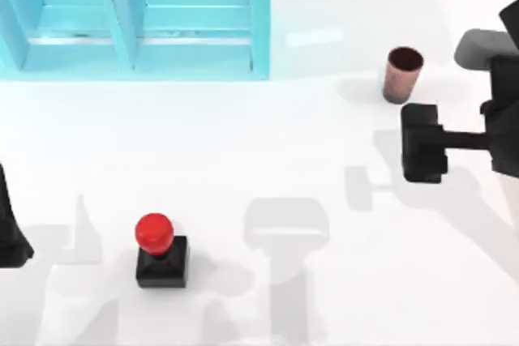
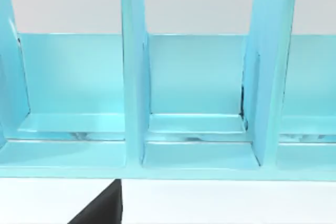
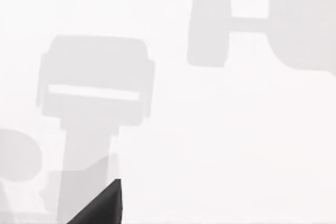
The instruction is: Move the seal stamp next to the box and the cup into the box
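The white table (image 1: 324,168) carries everything, crossed by grey shadows of the arms. At its far left stands the box (image 1: 138,18), a pale blue open frame split by upright dividers into compartments; from the left wrist view the box (image 2: 194,103) faces the camera with three compartments in sight, their floors bare.

My right arm reaches in from the table's right edge. Its gripper (image 1: 423,143) hangs over bare table, a dark block at the end of a thin bar, pointing toward the left. Whether its jaws are spread or closed I cannot tell from above, and nothing is seen between them. In the right wrist view a dark fingertip (image 3: 102,205) sits over plain white table and shadows.

My left arm is parked at the left edge, where its dark end (image 1: 10,232) pokes into the top view; the state of its jaws cannot be told either. A dark fingertip (image 2: 102,205) shows in the left wrist view, in front of the box.

The stamp (image 1: 160,253) stands upright, black base down and red knob up, far left of the right gripper, nearer the left arm, well apart from the box.

The cup (image 1: 402,74) stands upright just beyond the right gripper, close but apart from it, outside the box, well to its right.
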You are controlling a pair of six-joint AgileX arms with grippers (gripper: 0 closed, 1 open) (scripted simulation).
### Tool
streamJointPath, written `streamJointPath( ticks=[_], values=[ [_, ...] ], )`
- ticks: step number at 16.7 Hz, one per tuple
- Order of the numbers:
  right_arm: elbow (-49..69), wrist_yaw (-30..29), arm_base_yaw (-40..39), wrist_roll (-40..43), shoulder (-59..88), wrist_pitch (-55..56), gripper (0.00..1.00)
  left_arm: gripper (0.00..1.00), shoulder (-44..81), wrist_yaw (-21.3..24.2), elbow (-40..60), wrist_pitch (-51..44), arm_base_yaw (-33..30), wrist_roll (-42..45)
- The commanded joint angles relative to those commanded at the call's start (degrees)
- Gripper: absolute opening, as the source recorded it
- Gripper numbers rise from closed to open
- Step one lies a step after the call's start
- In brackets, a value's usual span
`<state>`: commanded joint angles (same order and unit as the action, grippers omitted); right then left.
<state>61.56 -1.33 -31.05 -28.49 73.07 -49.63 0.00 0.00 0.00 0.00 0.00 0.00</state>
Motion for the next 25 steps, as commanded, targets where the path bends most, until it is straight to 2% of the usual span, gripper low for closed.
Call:
streamJointPath(
  ticks=[8, 15, 19, 25],
  values=[
    [46.63, -4.48, -18.42, -18.72, 45.90, -28.77, 1.00, 1.00, 0.00, 0.00, 0.00, 0.00, 0.00, 0.00],
    [83.04, -8.05, -28.66, -31.08, 70.44, -40.74, 1.00, 1.00, 0.00, 0.00, 0.00, 0.00, 0.00, 0.00],
    [93.62, -9.21, -31.38, -34.71, 75.84, -42.48, 1.00, 1.00, 0.00, 0.00, 0.00, 0.00, 0.00, 0.00],
    [95.36, -9.42, -31.82, -35.33, 76.59, -42.64, 1.00, 1.00, 0.00, 0.00, 0.00, 0.00, 0.00, 0.00]
  ],
)
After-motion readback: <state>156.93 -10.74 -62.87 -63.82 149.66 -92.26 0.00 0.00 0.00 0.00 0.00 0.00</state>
